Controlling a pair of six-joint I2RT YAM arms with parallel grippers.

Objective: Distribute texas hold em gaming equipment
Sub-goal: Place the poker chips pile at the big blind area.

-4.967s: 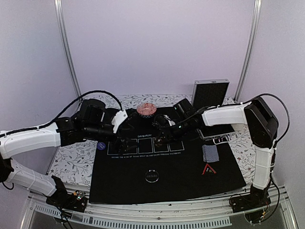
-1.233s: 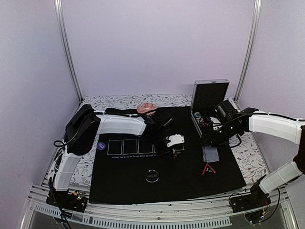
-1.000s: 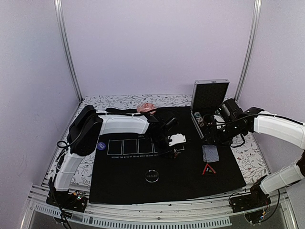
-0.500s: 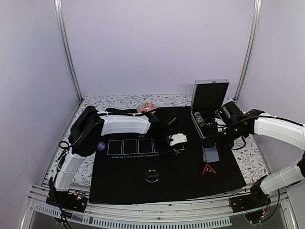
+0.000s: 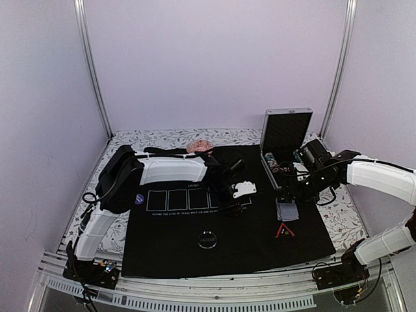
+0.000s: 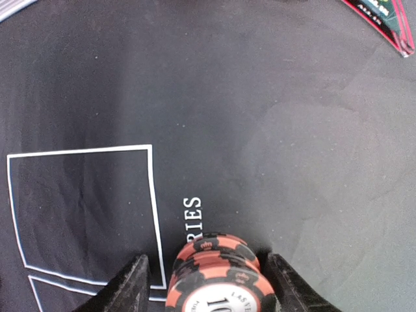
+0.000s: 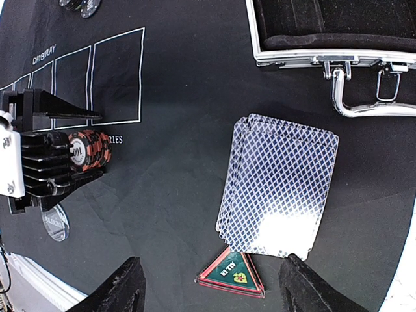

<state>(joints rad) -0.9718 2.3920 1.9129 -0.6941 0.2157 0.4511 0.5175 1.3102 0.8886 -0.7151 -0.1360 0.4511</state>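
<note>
A short stack of red-and-black poker chips (image 6: 218, 276) stands on the black mat just in front of the last white rectangle, also seen from the right wrist (image 7: 90, 151). My left gripper (image 6: 208, 286) is open around the stack, with a gap showing at its left finger; in the top view it sits mid-mat (image 5: 233, 205). A fanned pile of blue-backed playing cards (image 7: 279, 185) lies on the mat's right part (image 5: 286, 209). The red-edged triangle (image 7: 233, 275) lies just in front of them (image 5: 285, 231). My right gripper (image 7: 211, 286) hovers open above the cards and triangle, holding nothing (image 5: 290, 195).
The silver case (image 5: 286, 133) stands open at the back right, chips (image 5: 273, 162) in its tray; its handle (image 7: 364, 104) is near the cards. A clear round button (image 5: 207, 239) lies front centre, a blue button (image 5: 139, 198) at the mat's (image 5: 169, 253) left edge, a reddish round thing (image 5: 200, 147) at the back.
My left gripper has opened off the chip stack, which stays on the mat. The right arm has drifted a little forward over the cards.
</note>
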